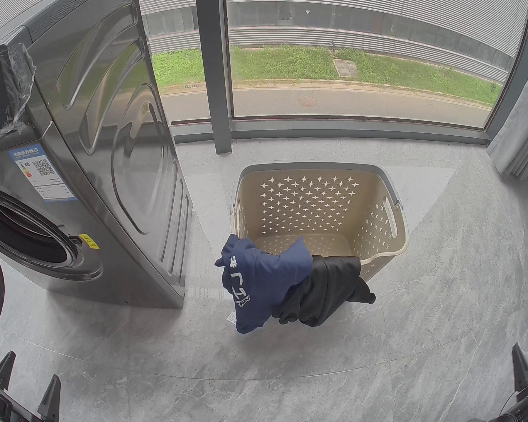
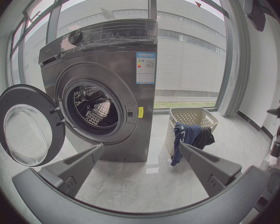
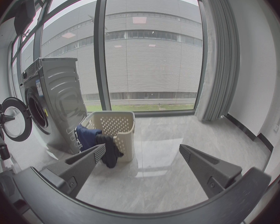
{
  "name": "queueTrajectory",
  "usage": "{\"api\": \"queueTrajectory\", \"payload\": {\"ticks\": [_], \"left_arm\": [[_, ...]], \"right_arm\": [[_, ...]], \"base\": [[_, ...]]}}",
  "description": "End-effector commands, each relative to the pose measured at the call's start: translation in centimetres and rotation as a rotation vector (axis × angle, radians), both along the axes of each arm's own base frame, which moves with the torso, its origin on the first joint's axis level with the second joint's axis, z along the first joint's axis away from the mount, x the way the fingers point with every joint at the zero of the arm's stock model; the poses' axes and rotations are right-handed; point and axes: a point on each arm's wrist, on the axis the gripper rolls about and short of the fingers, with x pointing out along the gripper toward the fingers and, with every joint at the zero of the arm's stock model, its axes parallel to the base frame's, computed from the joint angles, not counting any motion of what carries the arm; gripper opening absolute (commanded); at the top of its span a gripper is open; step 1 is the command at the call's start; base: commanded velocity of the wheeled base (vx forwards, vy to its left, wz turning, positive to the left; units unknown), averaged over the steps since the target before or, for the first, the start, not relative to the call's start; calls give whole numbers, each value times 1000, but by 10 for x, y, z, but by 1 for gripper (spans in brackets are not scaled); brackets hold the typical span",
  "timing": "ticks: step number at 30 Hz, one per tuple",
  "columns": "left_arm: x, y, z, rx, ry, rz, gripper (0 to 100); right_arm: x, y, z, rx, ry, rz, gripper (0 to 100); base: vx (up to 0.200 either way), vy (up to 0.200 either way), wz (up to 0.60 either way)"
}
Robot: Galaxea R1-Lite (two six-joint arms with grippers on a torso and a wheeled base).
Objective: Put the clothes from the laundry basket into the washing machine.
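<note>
A beige laundry basket (image 1: 393, 206) stands on the floor by the window, right of the grey washing machine (image 1: 123, 165). A blue garment (image 1: 258, 279) and a black garment (image 1: 325, 285) hang over the basket's near rim. The machine's round door (image 2: 28, 125) is swung wide, showing the drum (image 2: 95, 108). My left gripper (image 1: 28, 382) sits low at the near left, open and holding nothing (image 2: 140, 148). My right gripper (image 3: 141, 148) is open too, low at the near right, well short of the basket (image 3: 115, 125).
A floor-to-ceiling window with a dark post (image 1: 214, 60) runs behind the basket. A grey curtain (image 1: 522, 130) hangs at the far right. Bare grey tiled floor (image 1: 334, 358) lies between me and the basket.
</note>
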Motion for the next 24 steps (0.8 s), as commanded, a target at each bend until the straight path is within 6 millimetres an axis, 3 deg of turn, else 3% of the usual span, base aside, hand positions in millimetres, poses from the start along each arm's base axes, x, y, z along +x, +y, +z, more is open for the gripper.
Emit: {"api": "queueTrajectory", "payload": {"ticks": [1, 7, 9, 10, 12, 13, 14, 19, 24], "left_arm": [[0, 0, -4, 5, 6, 0, 100], [0, 0, -4, -1, 6, 0, 100], [0, 0, -4, -5, 6, 2, 100], [0, 0, -4, -6, 6, 2, 100], [0, 0, -4, -5, 6, 2, 100], [0, 0, -4, -5, 6, 2, 100], [0, 0, -4, -5, 6, 2, 100], [0, 0, -4, -5, 6, 2, 100], [0, 0, -4, -3, 6, 2, 100]], "right_arm": [[1, 0, 61, 1, -44, 35, 100], [71, 8, 55, -2, 386, 204, 100], [82, 11, 54, 7, 426, 227, 100], [107, 20, 54, 67, 489, 265, 100], [130, 30, 52, 138, 527, 284, 100], [130, 30, 52, 138, 527, 284, 100], [151, 38, 47, 170, 542, 279, 100], [181, 47, 31, 160, 591, 272, 100], [195, 57, 26, 133, 620, 256, 100]], "base": [[0, 0, 0], [0, 0, 0], [0, 0, 0], [0, 0, 0], [0, 0, 0], [0, 0, 0], [0, 0, 0], [0, 0, 0], [0, 0, 0]]}}
